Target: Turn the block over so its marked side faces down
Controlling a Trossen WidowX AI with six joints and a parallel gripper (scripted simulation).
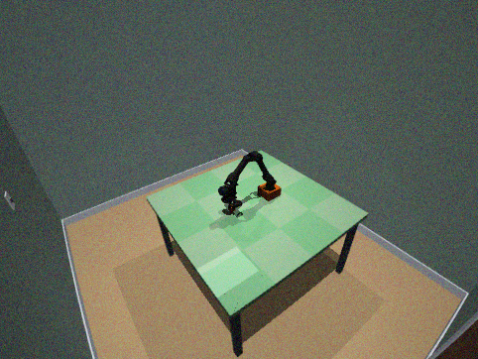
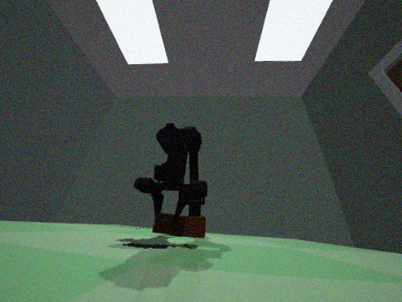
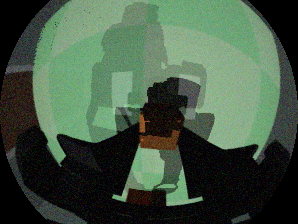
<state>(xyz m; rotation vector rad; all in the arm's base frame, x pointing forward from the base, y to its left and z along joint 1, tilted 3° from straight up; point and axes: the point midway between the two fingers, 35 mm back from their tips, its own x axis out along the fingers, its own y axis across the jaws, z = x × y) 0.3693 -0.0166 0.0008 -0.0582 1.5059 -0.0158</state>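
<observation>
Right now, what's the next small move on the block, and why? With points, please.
I'd raise the gripper point(image 1: 232, 212) point(image 2: 167, 215) point(image 3: 160, 127) a little more before rolling it. It's shut on the dark red block point(image 1: 231, 208) point(image 2: 163, 224) point(image 3: 146, 197), which hangs only slightly above the green table point(image 1: 302, 228) point(image 2: 334, 267) point(image 3: 225, 75), so turning now might clip a corner. Can't identify the marked side.

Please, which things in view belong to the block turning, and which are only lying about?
For the job:
- block, gripped
- hand
- table, where it must rest
- orange base, carrying the arm

Not for the job:
- two ceiling lights
- small wall plate

These are fixtures, not loose things.
</observation>
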